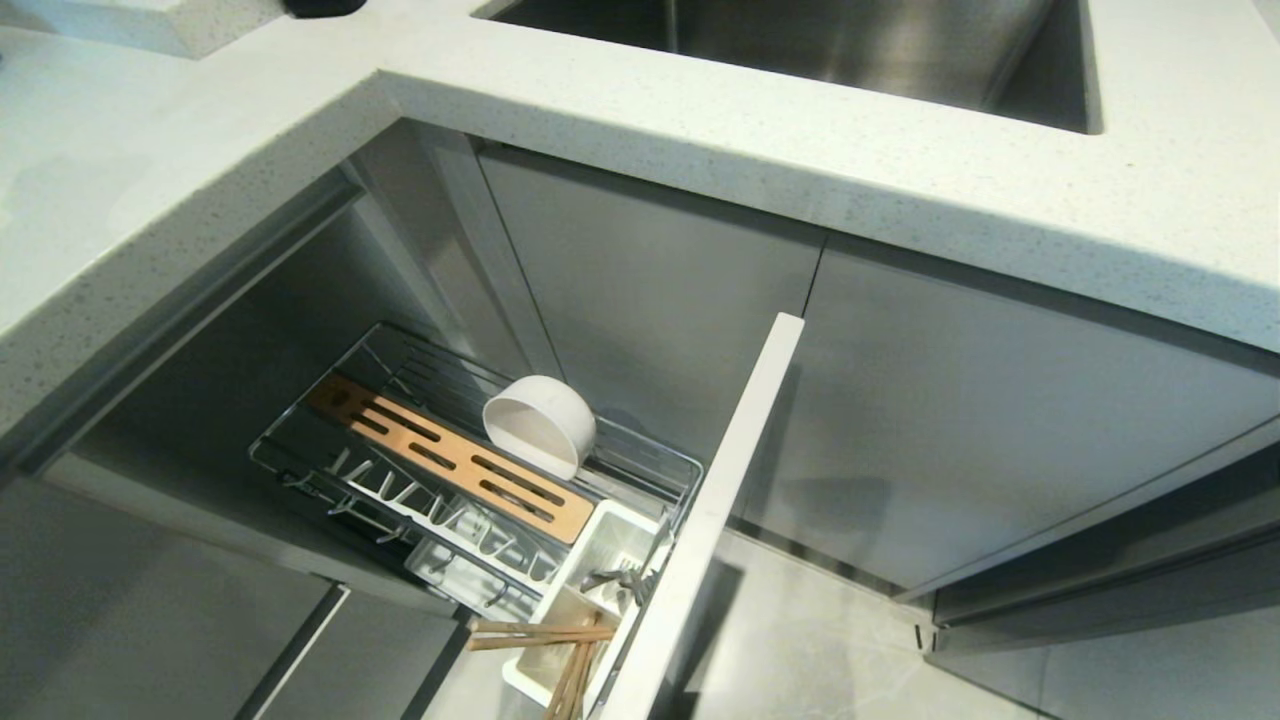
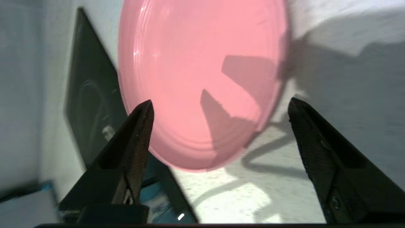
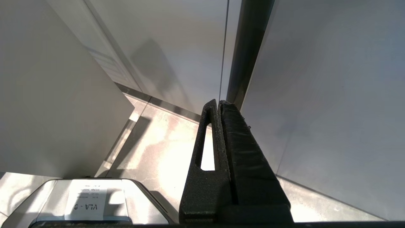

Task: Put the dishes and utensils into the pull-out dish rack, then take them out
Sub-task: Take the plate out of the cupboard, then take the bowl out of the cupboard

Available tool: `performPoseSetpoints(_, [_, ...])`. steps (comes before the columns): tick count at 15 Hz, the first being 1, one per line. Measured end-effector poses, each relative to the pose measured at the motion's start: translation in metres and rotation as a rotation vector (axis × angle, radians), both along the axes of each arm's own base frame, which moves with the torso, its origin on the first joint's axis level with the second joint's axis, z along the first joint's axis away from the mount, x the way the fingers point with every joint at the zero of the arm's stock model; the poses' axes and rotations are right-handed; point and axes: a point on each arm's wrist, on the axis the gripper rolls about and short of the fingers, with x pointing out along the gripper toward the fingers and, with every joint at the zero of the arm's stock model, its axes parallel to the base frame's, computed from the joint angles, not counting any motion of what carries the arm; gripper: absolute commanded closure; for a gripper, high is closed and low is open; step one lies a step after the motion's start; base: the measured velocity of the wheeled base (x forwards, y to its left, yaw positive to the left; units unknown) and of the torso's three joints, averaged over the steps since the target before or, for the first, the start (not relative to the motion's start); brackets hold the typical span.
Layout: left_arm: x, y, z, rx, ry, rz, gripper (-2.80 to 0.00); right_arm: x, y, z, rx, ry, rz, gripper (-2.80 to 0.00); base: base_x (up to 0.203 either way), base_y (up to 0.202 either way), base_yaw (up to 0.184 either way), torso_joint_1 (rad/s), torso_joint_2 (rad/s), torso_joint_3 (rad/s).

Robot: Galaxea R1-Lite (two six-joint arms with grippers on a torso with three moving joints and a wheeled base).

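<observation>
The left gripper (image 2: 220, 106) stands wide open over the white speckled counter (image 2: 332, 79), holding nothing; its 2 dark fingers (image 2: 136, 136) frame the near rim of the pink plate (image 2: 196, 79), which lies flat on the counter and sits apart from both tips. The plate is wide, shallow and glossy, with faint rings near its edge. It looks stiff, breakable and slick, so the rim seems the only place to take hold, 1 finger over and 1 under the lip. A pinch there will likely let it tilt, so a deep, firm bite seems wise.

In the head view neither arm shows. The pull-out dish rack (image 1: 300, 420) is drawn out below the counter: chrome wire, a slotted wooden strip (image 1: 450, 460), white prongs (image 1: 440, 510) and a pale front panel (image 1: 720, 480). The small white bowl (image 1: 540, 425) rests on its side against the back wire, smooth and round. The wooden chopsticks (image 1: 540, 635) lie across and stand in the white plastic caddy (image 1: 610, 545), light and thin. A grey metal piece in the caddy may be the spoon; I cannot tell for sure.

The right gripper (image 3: 220, 104) hangs near the floor by the cabinet fronts, fingers pressed together and empty.
</observation>
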Motion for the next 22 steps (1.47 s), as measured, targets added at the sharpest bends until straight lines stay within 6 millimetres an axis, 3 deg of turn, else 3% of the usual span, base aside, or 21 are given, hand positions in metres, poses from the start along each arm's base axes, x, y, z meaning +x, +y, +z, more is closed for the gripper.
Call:
performPoseSetpoints(7, [-0.034,-0.022,0.015,-0.237,-0.290,-0.215,-2.80,0.000,0.000,0.000,0.000,0.000,0.000,0.00,0.000,0.000,0.000,0.000,0.00,0.000])
performPoseSetpoints(8, [-0.041,-0.026,0.019,-0.298,-0.363,-0.258,0.00,0.000,0.000,0.000,0.000,0.000,0.000,0.00,0.000,0.000,0.000,0.000,0.00,0.000])
performPoseSetpoints(13, [-0.070,-0.042,0.040,-0.633,-0.789,-0.415,0.00,0.000,0.000,0.000,0.000,0.000,0.000,0.00,0.000,0.000,0.000,0.000,0.00,0.000])
performPoseSetpoints(16, [-0.080,-0.051,0.046,-0.883,-0.932,-0.459,0.00,0.000,0.000,0.000,0.000,0.000,0.000,0.00,0.000,0.000,0.000,0.000,0.00,0.000])
performPoseSetpoints(19, [-0.077,-0.062,0.041,-1.151,-0.919,-0.497,0.00,0.000,0.000,0.000,0.000,0.000,0.000,0.00,0.000,0.000,0.000,0.000,0.00,0.000])
performPoseSetpoints(22, [-0.062,-0.080,0.027,-1.279,-0.765,-0.548,0.00,0.000,0.000,0.000,0.000,0.000,0.000,0.00,0.000,0.000,0.000,0.000,0.00,0.000])
